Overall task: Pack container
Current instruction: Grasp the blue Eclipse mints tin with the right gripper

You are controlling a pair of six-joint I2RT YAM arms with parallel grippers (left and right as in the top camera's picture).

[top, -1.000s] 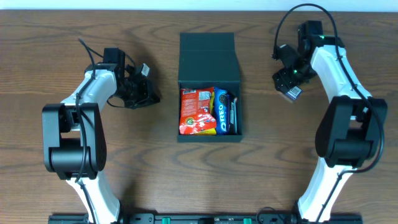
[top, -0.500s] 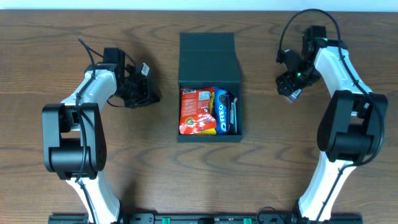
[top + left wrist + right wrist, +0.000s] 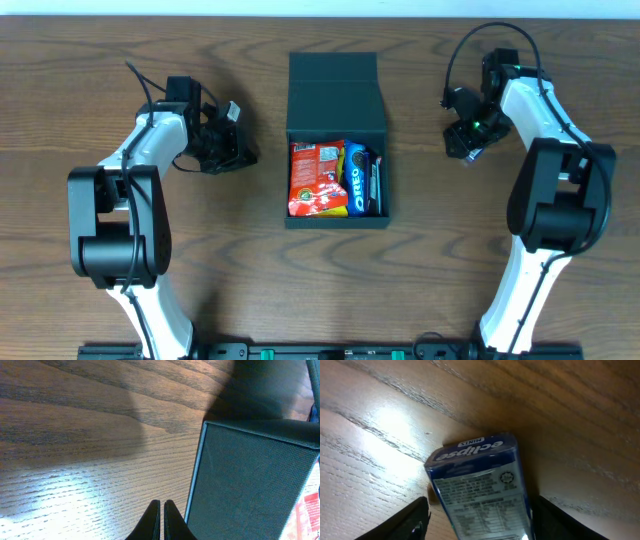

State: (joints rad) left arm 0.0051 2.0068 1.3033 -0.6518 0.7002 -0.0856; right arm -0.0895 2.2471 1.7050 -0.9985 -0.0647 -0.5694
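Overhead, starting at the left: what is that arm doing?

— Waiting. The left gripper [image 3: 228, 150] sits low over the table [image 3: 400, 300], just beside the container's left wall. Its wrist view shows the fingertips [image 3: 154, 516] pinched together on nothing.

And the middle?

— The container [image 3: 332, 90] lies at the centre of the table with its flap lid folded back toward the far edge. Inside, a red snack packet [image 3: 313, 180] fills the left side and an Oreo pack [image 3: 357, 178] stands on edge against the right wall.

Then the right?

— The right gripper [image 3: 466, 142] is well apart from the container, level with its lid. In its wrist view a blue Eclipse mints box [image 3: 477, 485] sits between the two fingers, with wood grain close behind it.

So which step is this?

— I judge it to be picking up the mints. The next move calls for closing the fingers on the mints and lifting them. Little room seems left, so the box may have to rest on top.
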